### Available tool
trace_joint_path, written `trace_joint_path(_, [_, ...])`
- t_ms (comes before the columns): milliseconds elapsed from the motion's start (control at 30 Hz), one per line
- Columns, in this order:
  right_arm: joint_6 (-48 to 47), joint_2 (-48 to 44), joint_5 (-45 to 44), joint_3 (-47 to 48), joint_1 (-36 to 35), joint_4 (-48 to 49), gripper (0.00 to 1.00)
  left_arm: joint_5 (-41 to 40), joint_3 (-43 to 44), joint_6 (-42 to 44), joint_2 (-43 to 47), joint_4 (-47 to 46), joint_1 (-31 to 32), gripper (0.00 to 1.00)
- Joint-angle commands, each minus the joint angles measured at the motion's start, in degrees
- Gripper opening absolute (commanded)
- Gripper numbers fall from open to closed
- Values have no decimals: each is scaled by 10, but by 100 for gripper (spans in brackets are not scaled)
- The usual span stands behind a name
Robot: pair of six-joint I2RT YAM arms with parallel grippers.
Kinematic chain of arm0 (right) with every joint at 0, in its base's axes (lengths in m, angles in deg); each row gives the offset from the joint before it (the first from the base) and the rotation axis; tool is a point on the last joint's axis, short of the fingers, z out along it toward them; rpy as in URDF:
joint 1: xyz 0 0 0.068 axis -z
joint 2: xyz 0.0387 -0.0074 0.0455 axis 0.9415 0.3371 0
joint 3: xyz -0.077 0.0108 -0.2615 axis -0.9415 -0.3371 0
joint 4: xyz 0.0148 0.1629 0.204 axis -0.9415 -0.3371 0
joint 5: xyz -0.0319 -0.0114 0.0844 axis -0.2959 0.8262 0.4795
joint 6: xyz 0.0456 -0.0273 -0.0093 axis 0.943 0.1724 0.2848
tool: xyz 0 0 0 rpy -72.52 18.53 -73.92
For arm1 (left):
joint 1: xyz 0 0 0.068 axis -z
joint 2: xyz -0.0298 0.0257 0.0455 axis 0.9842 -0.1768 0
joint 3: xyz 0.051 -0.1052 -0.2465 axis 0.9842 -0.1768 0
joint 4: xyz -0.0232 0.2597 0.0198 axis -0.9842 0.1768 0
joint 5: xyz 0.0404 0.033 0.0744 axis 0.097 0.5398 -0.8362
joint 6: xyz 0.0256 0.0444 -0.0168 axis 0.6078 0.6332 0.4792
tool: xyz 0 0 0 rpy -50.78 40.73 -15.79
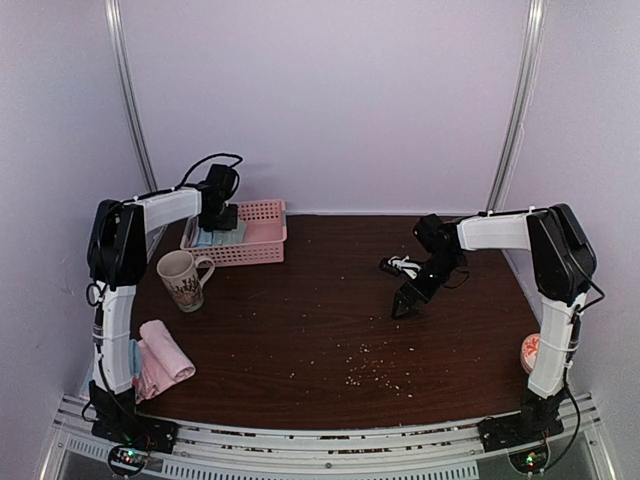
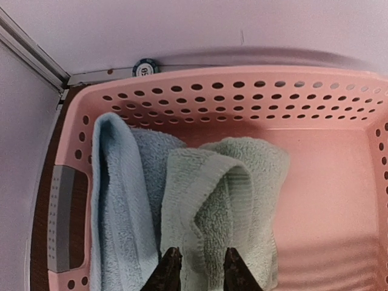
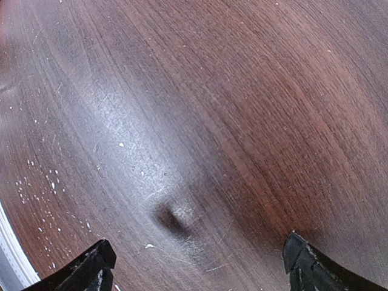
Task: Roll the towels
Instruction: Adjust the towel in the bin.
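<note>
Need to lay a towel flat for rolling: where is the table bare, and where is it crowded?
Widest bare patch: the table's middle, between the mug, the pink basket, the right gripper and the crumbs near the front. The left edge is crowded by the mug and a rolled pink towel.

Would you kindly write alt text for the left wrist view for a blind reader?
A pale green towel and a light blue towel lie crumpled side by side in a pink perforated basket; the left gripper hangs over the green one, jaws narrowly apart.
</note>
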State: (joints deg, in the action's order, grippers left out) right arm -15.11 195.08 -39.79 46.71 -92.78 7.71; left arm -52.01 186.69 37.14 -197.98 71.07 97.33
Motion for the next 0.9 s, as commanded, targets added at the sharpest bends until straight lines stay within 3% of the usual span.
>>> trace_joint_path(0, [-7, 24, -12, 4, 2, -11, 100, 22, 0, 2, -21, -21, 1, 25])
trace_joint_path(433, [-7, 30, -13, 7, 2, -12, 100, 54, -1, 10, -36, -34, 1, 25])
trace_joint_path(867, [-10, 37, -9, 11, 1, -19, 100, 58, -2, 7, 22, -30, 14, 27])
